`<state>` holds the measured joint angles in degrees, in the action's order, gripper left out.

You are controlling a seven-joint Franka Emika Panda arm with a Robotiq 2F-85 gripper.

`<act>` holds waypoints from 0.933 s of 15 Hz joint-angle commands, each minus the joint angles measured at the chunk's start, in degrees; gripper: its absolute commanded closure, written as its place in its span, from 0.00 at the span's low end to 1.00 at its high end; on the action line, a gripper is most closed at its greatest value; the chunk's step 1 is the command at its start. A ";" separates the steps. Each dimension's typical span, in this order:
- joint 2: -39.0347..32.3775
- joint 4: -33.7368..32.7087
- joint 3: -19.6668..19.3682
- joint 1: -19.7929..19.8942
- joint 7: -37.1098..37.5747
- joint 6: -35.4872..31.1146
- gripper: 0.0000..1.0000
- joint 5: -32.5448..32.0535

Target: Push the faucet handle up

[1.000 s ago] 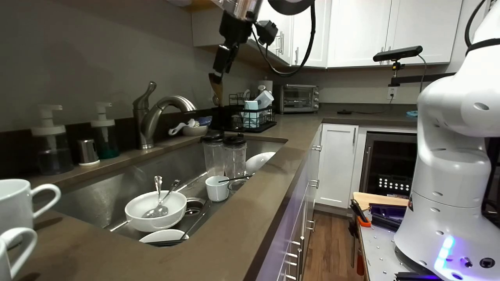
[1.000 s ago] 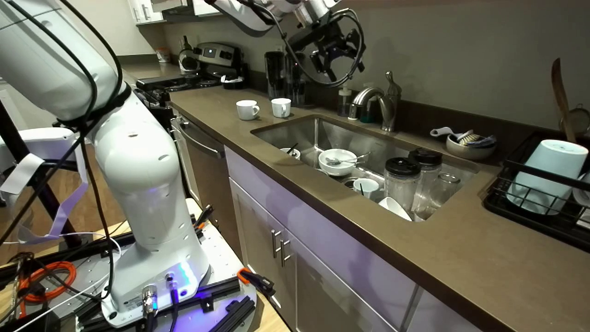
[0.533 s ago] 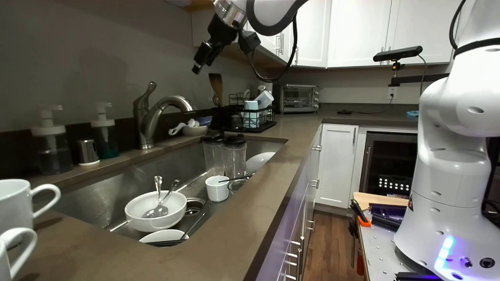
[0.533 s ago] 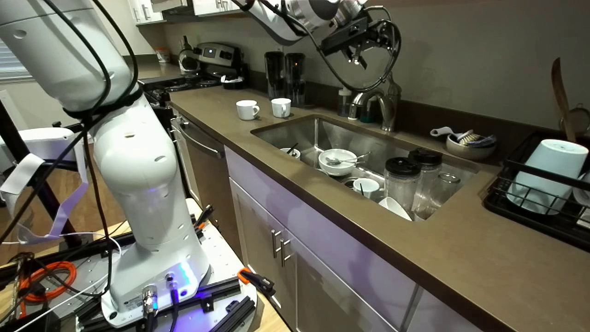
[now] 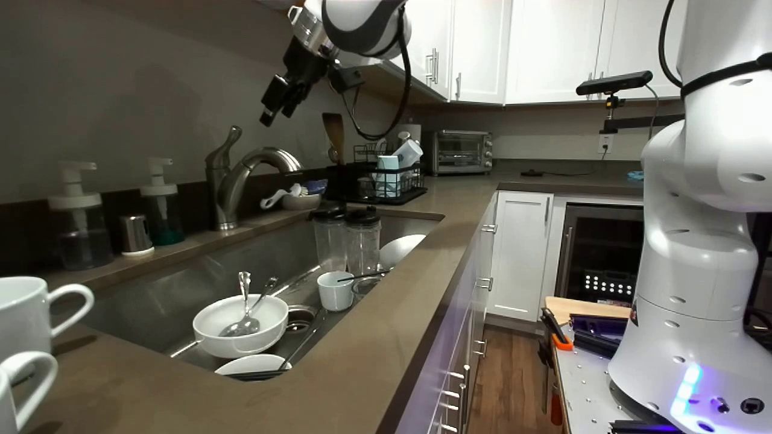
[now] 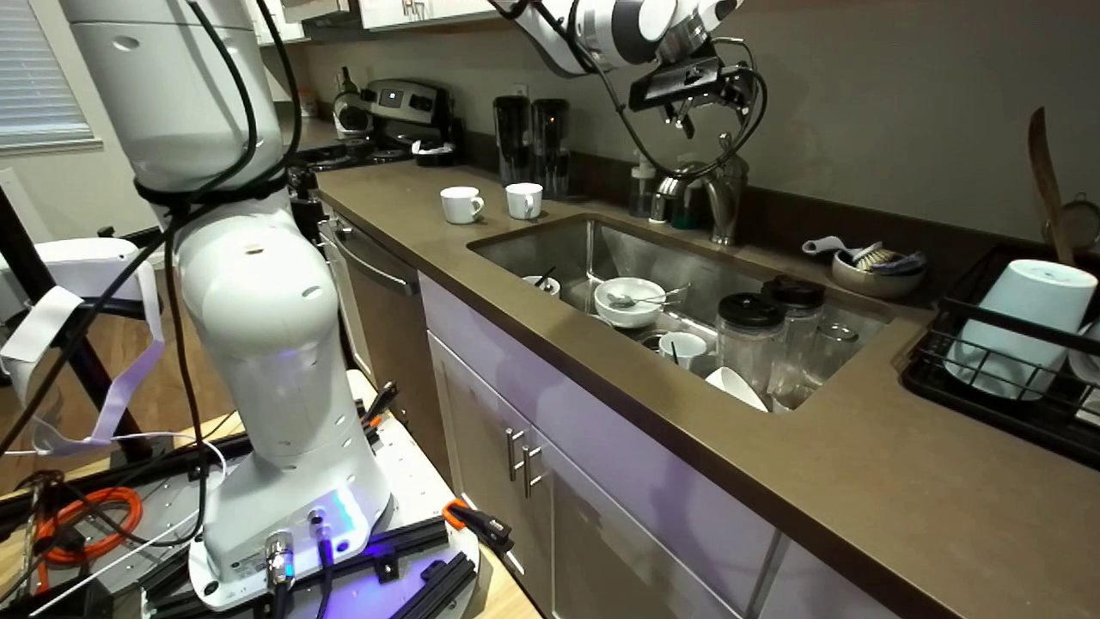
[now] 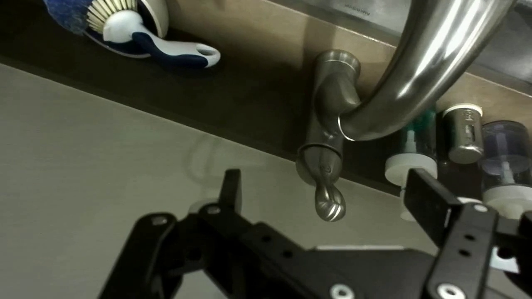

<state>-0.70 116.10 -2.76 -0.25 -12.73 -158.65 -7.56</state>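
Observation:
The faucet handle (image 5: 227, 147) is a slim brushed-metal lever that points up and slightly outward from the top of the faucet body. In an exterior view its tip (image 6: 726, 142) shows just below the gripper, partly behind the cable. In the wrist view the handle (image 7: 329, 203) lies between the two fingers, apart from both. My gripper (image 5: 277, 114) is open and empty, above and to the side of the handle, with fingers pointing down toward it. In the wrist view the wide gap between the fingertips (image 7: 323, 182) shows. The thick arched spout (image 7: 428, 70) is beside the handle.
Soap dispensers (image 5: 160, 208) and a small metal cylinder (image 5: 136, 234) stand beside the faucet. A bowl with a brush (image 6: 876, 275) is on its other side. The wall is close behind. The sink (image 6: 601, 236) holds dishes and jars. A dish rack (image 6: 988, 361) stands beyond.
My gripper has moved across toward the faucet, close to the handle. The handle has not visibly moved.

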 commanded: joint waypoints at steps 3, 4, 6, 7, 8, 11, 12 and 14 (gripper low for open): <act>-5.53 -8.49 1.01 1.15 -4.88 5.44 0.33 2.84; -6.06 -9.26 1.12 1.25 -5.08 5.77 0.40 2.96; -7.17 -10.64 1.63 1.50 -6.32 5.96 0.54 4.38; -7.83 -11.26 1.91 1.67 -7.07 5.94 0.59 5.33; -8.25 -11.79 2.27 1.85 -8.07 5.89 0.67 6.50; -10.02 -13.56 3.08 2.46 -9.75 5.94 0.65 8.34; -10.64 -14.18 3.56 2.79 -10.72 6.00 0.64 9.45; -11.83 -15.43 4.25 3.34 -11.84 6.14 0.73 10.61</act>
<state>-10.23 104.14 -0.43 1.29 -20.46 -154.42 -0.05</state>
